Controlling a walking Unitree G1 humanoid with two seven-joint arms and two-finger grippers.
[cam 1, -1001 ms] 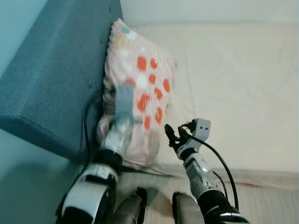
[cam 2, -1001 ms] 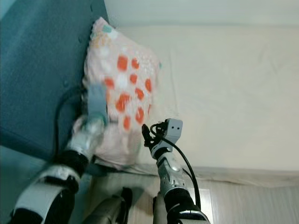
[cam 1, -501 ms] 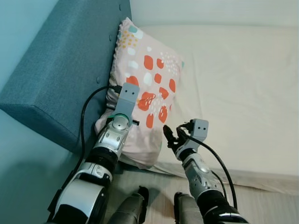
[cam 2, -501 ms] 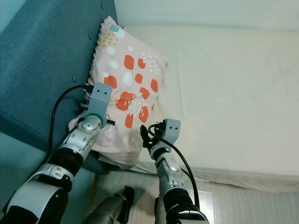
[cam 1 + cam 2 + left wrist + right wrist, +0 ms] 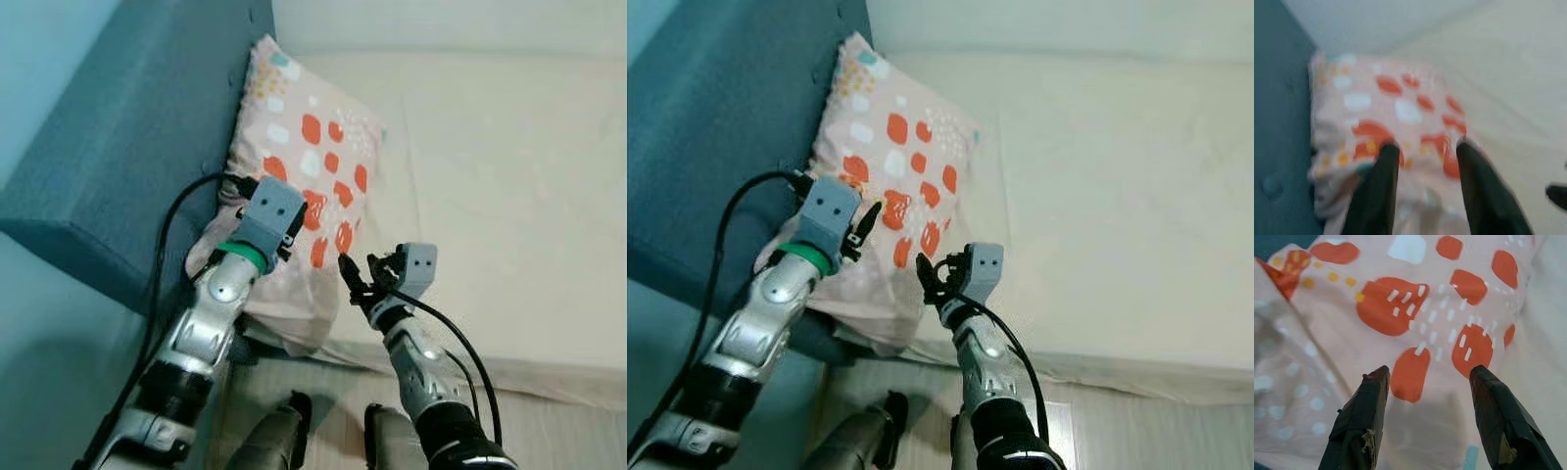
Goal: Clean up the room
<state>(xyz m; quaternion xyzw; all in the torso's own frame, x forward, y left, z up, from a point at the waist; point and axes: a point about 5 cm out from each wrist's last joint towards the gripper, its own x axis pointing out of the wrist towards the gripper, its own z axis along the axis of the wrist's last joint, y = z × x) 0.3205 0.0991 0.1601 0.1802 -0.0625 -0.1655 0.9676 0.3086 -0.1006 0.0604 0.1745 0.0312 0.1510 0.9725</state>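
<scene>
Compared with half a second ago, your left claw (image 5: 865,223) has lifted off the pillow (image 5: 312,171) and now hangs just above its lower half, tilted toward the bed, with the forearm raised higher than before. Your right claw (image 5: 355,282) has edged a little closer to the pillow's near corner and now sits right beside it. The pillow itself lies where it did.

Your left claw's fingers (image 5: 1378,188) are spread apart and hold nothing; the wrist view is blurred, but pink fabric shows between them. Your right claw's fingers (image 5: 1361,421) are also wide apart and empty, aimed at the orange spots on the pillowcase.

The pillow, pale pink with orange and white blotches, leans against the teal upholstered headboard (image 5: 127,147) at the left end of the bed. The mattress (image 5: 509,196) is covered by a plain cream sheet, slightly creased. A pale blue-green wall (image 5: 39,59) runs behind the headboard, and light wood flooring (image 5: 549,431) shows below the bed's edge.
</scene>
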